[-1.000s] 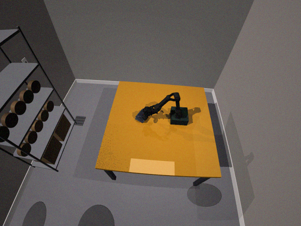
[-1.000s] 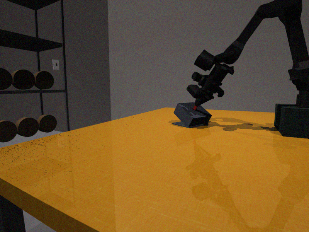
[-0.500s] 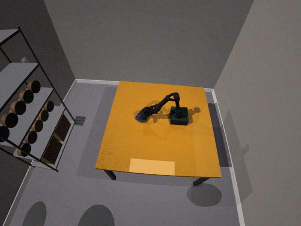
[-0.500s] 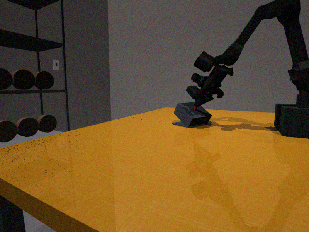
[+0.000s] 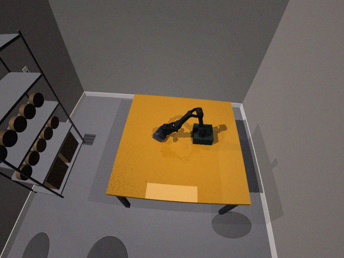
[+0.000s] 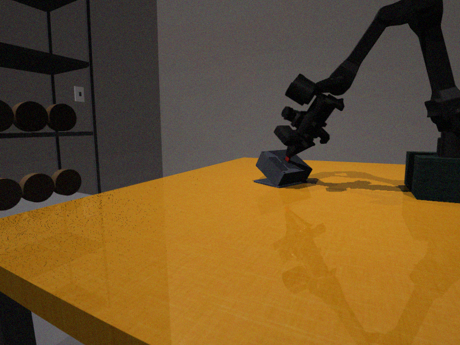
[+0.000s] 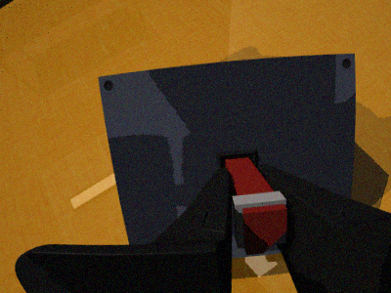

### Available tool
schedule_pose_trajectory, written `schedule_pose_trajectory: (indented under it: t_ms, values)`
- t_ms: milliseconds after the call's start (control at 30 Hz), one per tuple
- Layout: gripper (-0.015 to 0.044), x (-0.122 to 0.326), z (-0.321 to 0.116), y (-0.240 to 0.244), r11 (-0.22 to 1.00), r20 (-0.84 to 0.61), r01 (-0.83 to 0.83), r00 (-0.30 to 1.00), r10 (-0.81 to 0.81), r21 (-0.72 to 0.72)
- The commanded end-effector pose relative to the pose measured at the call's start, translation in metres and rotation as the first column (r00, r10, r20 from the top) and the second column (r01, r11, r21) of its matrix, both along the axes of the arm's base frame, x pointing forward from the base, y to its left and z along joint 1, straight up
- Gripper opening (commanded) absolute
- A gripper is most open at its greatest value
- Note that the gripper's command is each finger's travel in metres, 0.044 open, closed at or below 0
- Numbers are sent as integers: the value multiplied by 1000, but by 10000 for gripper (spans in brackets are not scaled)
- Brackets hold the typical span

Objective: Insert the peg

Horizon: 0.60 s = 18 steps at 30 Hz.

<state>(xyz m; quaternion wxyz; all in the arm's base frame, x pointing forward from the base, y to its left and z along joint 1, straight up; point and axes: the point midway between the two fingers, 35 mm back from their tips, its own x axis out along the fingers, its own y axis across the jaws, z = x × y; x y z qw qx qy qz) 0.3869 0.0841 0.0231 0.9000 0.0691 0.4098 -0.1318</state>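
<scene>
The red peg (image 6: 287, 158) (image 7: 248, 176), flat-sided with a light grey band, has its lower end in the dark square hole (image 7: 238, 154) of the blue-grey sloped panel (image 5: 157, 136) (image 6: 271, 169) (image 7: 283, 103). How deep it sits is hidden. The peg's sides look lined up with the hole's edges. My gripper (image 6: 288, 156) (image 7: 240, 175) is just slightly open, one finger on each side of the peg and very close to it, with the fingertips close to the panel face. In the top view the arm covers the peg.
The panel stands on the orange table (image 5: 177, 169) (image 6: 230, 264). The dark green arm base (image 5: 203, 134) (image 6: 435, 176) is to its right in the top and exterior views. A shelf rack (image 5: 51, 91) (image 6: 89, 92) stands beyond the table on the left.
</scene>
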Motion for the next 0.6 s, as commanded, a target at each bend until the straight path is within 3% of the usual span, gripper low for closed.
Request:
schedule_pose_trajectory:
  t_ms: [0,367,567]
  values:
    - [157,0,0,0,1000,0,0,1000,0,0]
    - [440,-1,3,1,1000,0,0,1000,0,0]
    - [440,-5,11,3,1000,-1,-1,1000,1,0]
